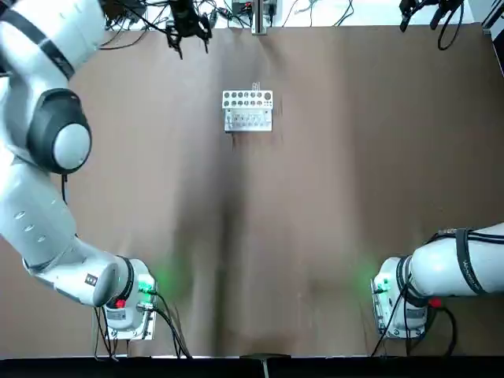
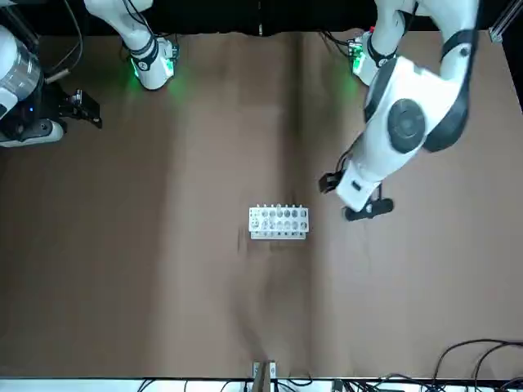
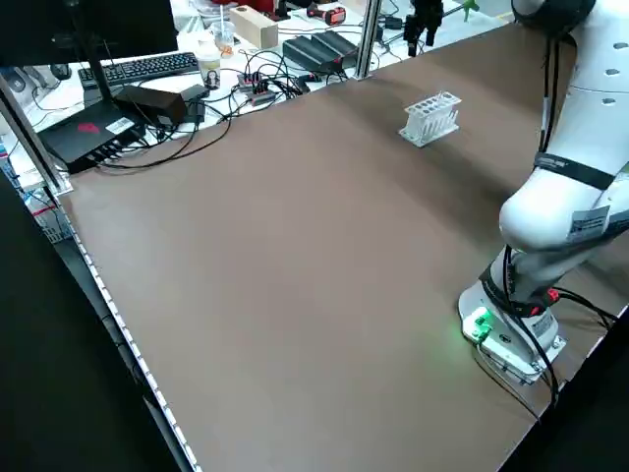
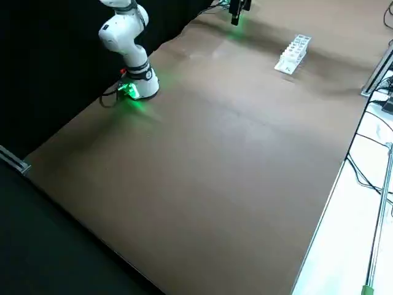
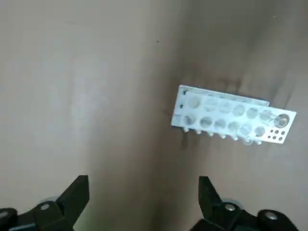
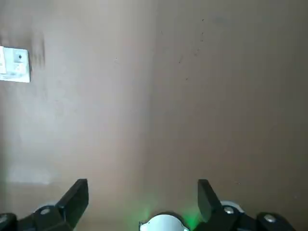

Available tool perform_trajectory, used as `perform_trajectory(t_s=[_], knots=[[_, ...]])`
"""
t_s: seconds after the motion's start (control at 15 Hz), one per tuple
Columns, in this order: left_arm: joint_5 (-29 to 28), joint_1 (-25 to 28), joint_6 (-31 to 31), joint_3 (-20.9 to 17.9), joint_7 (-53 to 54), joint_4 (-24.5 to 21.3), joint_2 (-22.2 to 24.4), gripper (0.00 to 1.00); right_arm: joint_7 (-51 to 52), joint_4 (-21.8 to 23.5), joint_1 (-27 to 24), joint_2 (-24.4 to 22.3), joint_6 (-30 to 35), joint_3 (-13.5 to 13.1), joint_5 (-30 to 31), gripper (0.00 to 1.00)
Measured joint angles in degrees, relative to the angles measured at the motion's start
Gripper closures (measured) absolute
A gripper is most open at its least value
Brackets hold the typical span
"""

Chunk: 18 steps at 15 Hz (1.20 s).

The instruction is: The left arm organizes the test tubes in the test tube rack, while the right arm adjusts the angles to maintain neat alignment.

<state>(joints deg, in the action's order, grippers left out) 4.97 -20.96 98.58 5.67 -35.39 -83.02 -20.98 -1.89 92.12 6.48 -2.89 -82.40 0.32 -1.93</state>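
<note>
The left hand [image 5: 144, 190] spread open above the tabletop [image 5: 110, 130], near the test tube rack [image 5: 226, 109]
The hand's two black fingers [image 5: 74, 199] stand wide apart, with nothing between them. The white rack lies at a slant, apart from both fingertips; its top plate [image 5: 231, 118] carries two rows of round holes and, at one end, a cluster of small dark holes [image 5: 276, 135] beside a larger clear ring [image 5: 281, 121].

This looks like a robotics lab: two white robot arms [image 1: 39, 205] are mounted at a brown-topped table [image 3: 295, 256] framed by metal posts [image 3: 370, 37], with a white test tube rack [image 3: 430, 119] on it and a monitor [image 3: 84, 34], keyboard [image 3: 149, 68] and tangled cables [image 3: 211, 118] alongside.
</note>
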Motion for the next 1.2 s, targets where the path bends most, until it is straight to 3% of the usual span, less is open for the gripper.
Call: perform_trajectory(t_s=[0.27, 0.6, 1.0, 1.2], knots=[[-4.0, -3.1, 2.1, -0.8, -5.0, 0.9, -2.3, 0.00, 0.0, 0.0, 0.0, 0.0, 0.0, 0.0, 0.0, 0.00], [-4.3, -5.4, 8.1, -0.8, -5.3, 1.1, -3.6, 0.00, 0.0, 0.0, 0.0, 0.0, 0.0, 0.0, 0.0, 0.00], [-4.3, -11.0, 10.9, -0.7, -8.3, 5.0, -11.5, 0.00, 0.0, 0.0, 0.0, 0.0, 0.0, 0.0, 0.0, 0.00], [-4.3, -11.5, 11.8, -0.5, -8.3, 5.2, -12.6, 0.00, 0.0, 0.0, 0.0, 0.0, 0.0, 0.0, 0.0, 0.00]])
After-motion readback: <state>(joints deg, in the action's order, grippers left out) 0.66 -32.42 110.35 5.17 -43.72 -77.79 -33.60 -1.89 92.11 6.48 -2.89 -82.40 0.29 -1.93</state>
